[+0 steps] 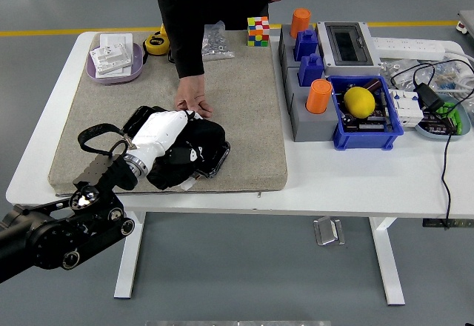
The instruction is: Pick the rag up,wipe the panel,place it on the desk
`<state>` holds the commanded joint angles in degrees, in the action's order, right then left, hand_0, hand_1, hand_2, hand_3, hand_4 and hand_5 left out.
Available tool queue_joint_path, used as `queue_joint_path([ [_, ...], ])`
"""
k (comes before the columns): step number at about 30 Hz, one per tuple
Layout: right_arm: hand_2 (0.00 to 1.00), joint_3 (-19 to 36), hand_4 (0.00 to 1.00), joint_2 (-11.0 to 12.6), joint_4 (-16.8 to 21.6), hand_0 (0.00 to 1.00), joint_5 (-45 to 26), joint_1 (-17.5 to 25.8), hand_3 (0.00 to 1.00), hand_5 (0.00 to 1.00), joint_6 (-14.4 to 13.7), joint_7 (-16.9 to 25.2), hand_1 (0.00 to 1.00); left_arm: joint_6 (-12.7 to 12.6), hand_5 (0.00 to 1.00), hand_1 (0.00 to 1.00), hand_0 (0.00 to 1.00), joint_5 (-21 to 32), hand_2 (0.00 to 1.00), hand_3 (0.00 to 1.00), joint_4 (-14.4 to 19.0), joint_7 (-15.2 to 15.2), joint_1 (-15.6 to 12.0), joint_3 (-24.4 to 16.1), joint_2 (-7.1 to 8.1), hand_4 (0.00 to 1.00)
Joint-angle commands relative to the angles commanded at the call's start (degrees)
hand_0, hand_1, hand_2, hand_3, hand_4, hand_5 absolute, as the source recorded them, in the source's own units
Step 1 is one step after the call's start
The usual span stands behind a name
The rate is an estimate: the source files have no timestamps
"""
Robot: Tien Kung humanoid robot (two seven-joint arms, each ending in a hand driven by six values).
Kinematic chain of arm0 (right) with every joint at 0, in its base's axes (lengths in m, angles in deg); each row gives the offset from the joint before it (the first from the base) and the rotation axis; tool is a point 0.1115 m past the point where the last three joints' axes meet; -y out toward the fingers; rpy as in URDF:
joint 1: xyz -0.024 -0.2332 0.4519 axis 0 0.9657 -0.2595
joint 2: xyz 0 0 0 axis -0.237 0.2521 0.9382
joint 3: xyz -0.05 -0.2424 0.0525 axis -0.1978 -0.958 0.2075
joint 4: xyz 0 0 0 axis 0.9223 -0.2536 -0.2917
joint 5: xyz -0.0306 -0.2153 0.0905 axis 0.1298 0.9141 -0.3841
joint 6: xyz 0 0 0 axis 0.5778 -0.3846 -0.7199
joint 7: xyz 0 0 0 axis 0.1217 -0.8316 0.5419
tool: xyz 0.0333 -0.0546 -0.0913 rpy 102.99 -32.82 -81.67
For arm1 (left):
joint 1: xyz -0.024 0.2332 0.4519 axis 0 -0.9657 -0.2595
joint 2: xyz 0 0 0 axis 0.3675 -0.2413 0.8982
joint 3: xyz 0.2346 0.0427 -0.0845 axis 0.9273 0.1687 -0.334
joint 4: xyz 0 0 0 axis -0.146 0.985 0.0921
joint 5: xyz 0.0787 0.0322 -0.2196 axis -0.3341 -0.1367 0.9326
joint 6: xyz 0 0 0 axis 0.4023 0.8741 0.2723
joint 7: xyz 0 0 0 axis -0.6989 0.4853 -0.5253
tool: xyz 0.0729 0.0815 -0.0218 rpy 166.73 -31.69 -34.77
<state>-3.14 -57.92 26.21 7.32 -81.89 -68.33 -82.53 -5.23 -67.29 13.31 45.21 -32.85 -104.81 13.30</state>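
On the grey felt mat (244, 118) covering the left part of the white table (355, 185), toward its near edge, the robot's left hand (164, 135) with its white back is pressing down on a crumpled black cloth rag (194, 155). Its fingers are lying buried in the folds, so I cannot tell how they are set. The rag is bunching into a dark heap under and to the right of the hand, lying over a flat dark-framed panel (216, 164) whose edge is showing beside it. A person's hand (192, 102) is reaching down from the far side, resting just behind the rag.
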Motion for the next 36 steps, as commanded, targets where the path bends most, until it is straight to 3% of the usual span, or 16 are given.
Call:
queue_joint_path([
  [20,0.66,0.3,0.985,-0.1,0.0,0.716,0.1,0.2,0.578,0.531,0.1,0.0,0.592,-1.8,0.002,0.355,0.238,-3.2,0.468,0.289,-7.5,0.6,-0.9,-6.5,1.2,0.007],
  [36,0.66,0.5,0.986,-0.3,0.1,0.716,0.3,0.4,0.578,0.532,0.0,0.0,0.592,-2.4,0.002,0.349,0.235,-5.6,0.465,0.287,-11.5,0.7,-2.4,-12.8,3.34,0.002],
])
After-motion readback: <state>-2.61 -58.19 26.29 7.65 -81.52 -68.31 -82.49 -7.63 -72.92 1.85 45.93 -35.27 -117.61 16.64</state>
